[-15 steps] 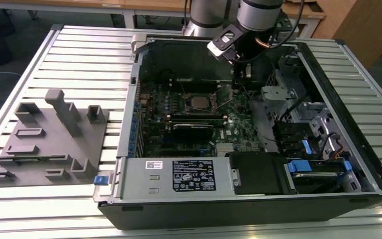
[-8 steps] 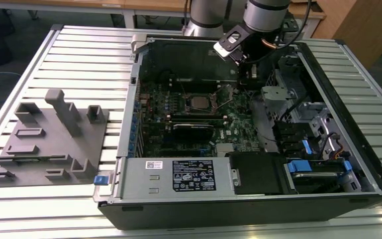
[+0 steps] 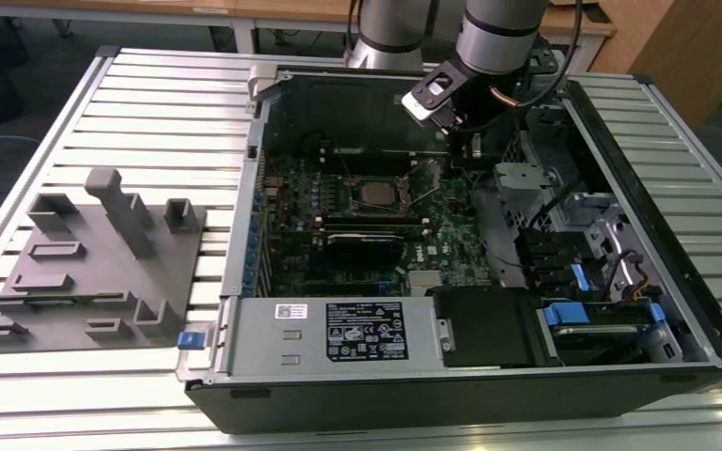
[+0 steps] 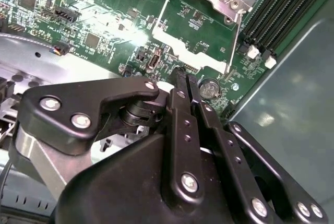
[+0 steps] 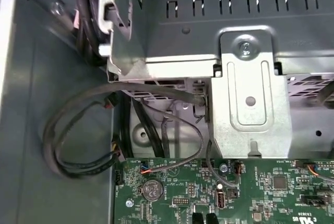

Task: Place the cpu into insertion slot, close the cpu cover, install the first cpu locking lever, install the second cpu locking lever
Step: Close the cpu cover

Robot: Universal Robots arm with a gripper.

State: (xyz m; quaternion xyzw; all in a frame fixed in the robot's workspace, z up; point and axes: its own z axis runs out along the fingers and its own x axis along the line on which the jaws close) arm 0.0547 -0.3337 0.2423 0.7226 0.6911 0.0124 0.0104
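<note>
Lying nearest in the exterior view, a labelled power supply is spanning the open computer case on a slatted table. Beyond it, the cpu is sitting in the insertion slot of the green motherboard. Farther back, the gripper is hovering beside the socket on the exterior view's right, its fingers nearly closed in the second wrist view.

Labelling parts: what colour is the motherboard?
Green motherboard, best in the second wrist view.
</note>
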